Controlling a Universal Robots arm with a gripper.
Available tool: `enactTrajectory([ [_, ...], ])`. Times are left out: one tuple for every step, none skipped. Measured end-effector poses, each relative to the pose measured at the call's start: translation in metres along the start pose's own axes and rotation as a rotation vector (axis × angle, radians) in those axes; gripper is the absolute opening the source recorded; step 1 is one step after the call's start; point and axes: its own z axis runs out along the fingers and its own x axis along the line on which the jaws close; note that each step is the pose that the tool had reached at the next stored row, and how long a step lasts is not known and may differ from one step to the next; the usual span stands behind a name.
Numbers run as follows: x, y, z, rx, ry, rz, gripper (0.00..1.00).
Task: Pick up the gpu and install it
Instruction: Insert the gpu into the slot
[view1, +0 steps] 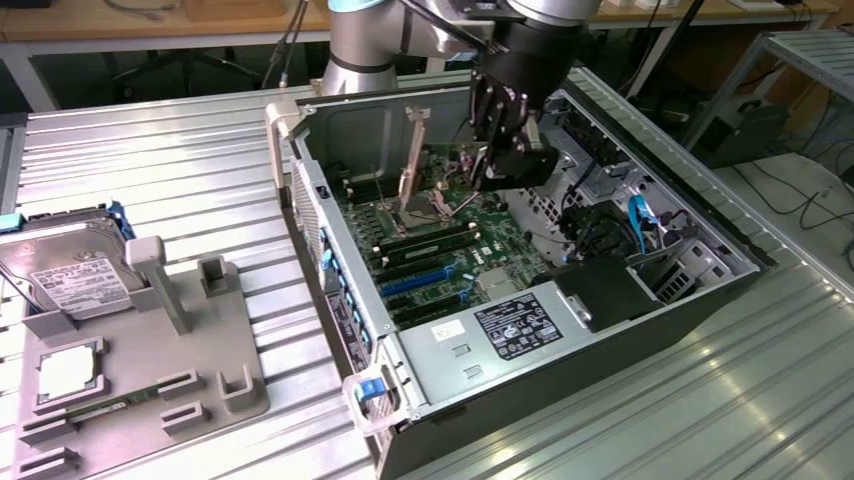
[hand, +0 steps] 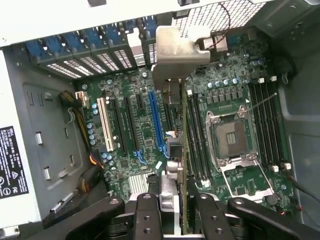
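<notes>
Over the open grey metal computer case (view1: 310, 160), at about 12 o'clock from its green motherboard (view1: 447, 235) in the exterior view, your black claw (view1: 505, 140) pinches the gpu (view1: 523, 165), a thin dark flat card with a silvery metal end bracket. Seen from the wrist, the card runs edge-on above the board and looks unseated. Treat it as light and stiff but fragile: side loads could crack its parts. Grip its flat faces near the middle, as the fingers (hand: 145, 210) do, and keep off the connector edge.
</notes>
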Motion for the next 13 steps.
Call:
enactTrajectory([
  [-0.001,0.0001,0.0015,0.0000,0.0004,-0.012,0.30],
  [-0.001,0.0001,0.0033,0.0003,0.0007,-0.025,0.30],
  [-0.002,0.0001,0.0049,0.0006,0.0011,-0.036,0.30],
  [-0.002,0.0002,0.0068,0.0009,0.0015,-0.045,0.30],
  [-0.003,0.0002,0.0083,0.0011,0.0019,-0.054,0.30],
  [-0.003,0.0001,0.0101,0.0013,0.0022,-0.065,0.30],
  [-0.003,0.0001,0.0117,0.0013,0.0027,-0.076,0.30],
  [-0.003,0.0001,0.0135,0.0014,0.0029,-0.088,0.30],
  [-0.004,0.0001,0.0152,0.0016,0.0033,-0.099,0.30],
  [-0.004,0.0002,0.0169,0.0015,0.0038,-0.107,0.30],
  [-0.005,0.0002,0.0186,0.0016,0.0037,-0.107,0.30],
  [-0.005,0.0007,0.0214,0.0016,0.0036,-0.107,0.30],
  [-0.005,0.0020,0.0235,0.0016,0.0035,-0.105,0.30],
])
